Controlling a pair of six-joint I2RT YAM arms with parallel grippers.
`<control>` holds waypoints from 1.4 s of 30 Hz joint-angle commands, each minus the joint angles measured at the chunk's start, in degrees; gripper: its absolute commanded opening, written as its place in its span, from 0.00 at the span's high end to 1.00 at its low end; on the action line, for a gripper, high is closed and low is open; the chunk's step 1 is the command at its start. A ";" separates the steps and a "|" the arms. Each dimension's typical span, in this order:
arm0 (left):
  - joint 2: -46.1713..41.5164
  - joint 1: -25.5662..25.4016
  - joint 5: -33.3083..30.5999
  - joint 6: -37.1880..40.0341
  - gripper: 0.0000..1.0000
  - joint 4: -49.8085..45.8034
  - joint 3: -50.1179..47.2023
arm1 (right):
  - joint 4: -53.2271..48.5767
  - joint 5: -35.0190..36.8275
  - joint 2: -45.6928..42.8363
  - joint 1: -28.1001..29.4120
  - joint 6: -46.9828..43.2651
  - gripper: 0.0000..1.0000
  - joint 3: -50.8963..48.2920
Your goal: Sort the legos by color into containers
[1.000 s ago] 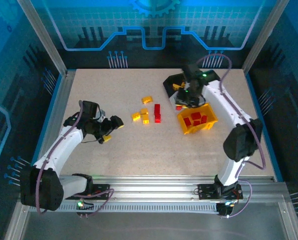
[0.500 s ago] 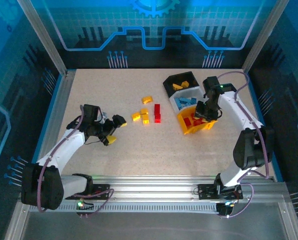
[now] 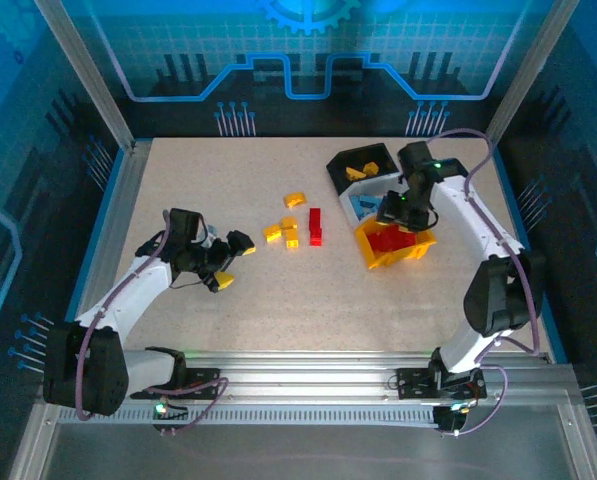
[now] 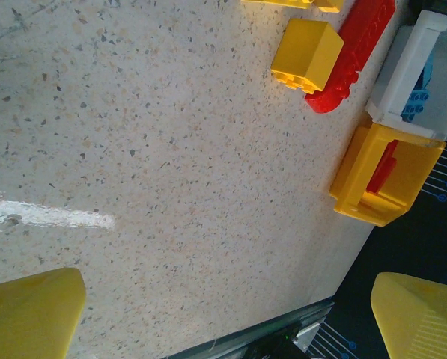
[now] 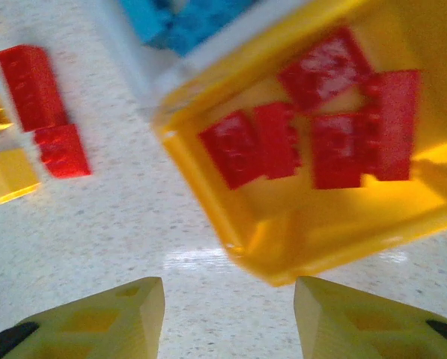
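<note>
Tabletop | R gripper over yellow bin | red legos inside

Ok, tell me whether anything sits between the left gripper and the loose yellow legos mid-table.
Nothing visible does. The left gripper hangs open, and just bare table lies between it and the nearest yellow lego. The red legos lie beyond the yellow ones, on their far side.
</note>
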 commanded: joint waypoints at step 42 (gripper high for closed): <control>-2.96 1.41 -0.12 6.33 0.01 -8.97 2.99 | -7.66 3.91 42.67 21.00 -0.36 0.49 35.63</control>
